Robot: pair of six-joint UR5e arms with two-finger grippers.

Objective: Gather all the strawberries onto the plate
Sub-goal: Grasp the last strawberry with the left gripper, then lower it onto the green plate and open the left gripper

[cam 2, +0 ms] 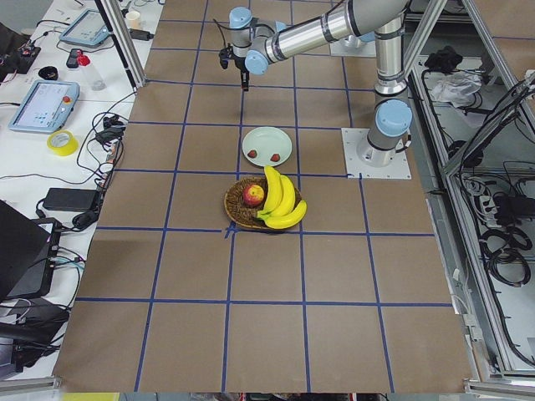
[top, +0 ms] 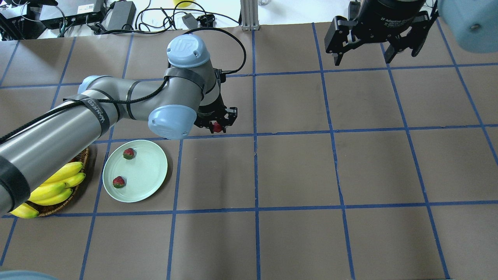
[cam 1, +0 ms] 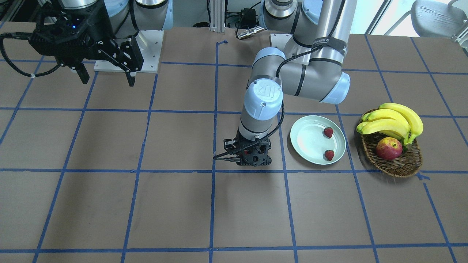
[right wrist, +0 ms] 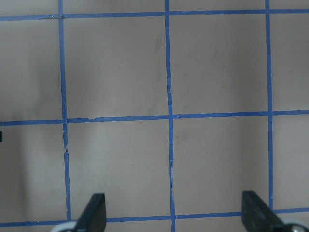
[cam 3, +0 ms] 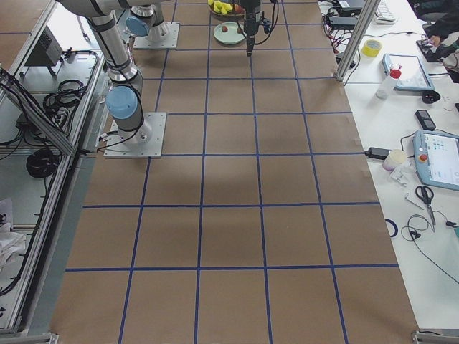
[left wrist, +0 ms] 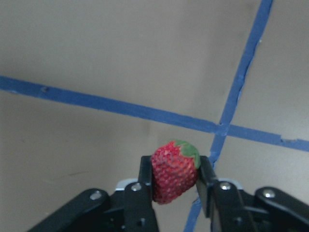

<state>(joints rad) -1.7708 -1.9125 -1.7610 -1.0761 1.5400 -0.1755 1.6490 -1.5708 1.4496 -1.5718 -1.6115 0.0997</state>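
The pale mint-green plate (top: 146, 171) (cam 1: 310, 140) lies on the table and holds two strawberries (top: 128, 153) (top: 118, 181), also seen in the front-facing view (cam 1: 328, 132) (cam 1: 329, 155). My left gripper (top: 216, 126) (cam 1: 252, 155) is shut on the third strawberry (left wrist: 174, 171) (top: 216, 127), held between its fingers (left wrist: 146, 181) above the table, beside the plate and apart from it. My right gripper (top: 362, 56) (cam 1: 108, 78) hangs open and empty high over the far side of the table; its fingertips (right wrist: 94, 212) stand wide apart.
A brown wicker basket (cam 1: 400, 164) (top: 54, 208) with bananas (cam 1: 395, 122) and a red-yellow apple (cam 1: 388, 148) stands just beside the plate. Blue tape lines grid the brown table. The arms' base plates stand at the robot's side of the table (cam 1: 146, 47).
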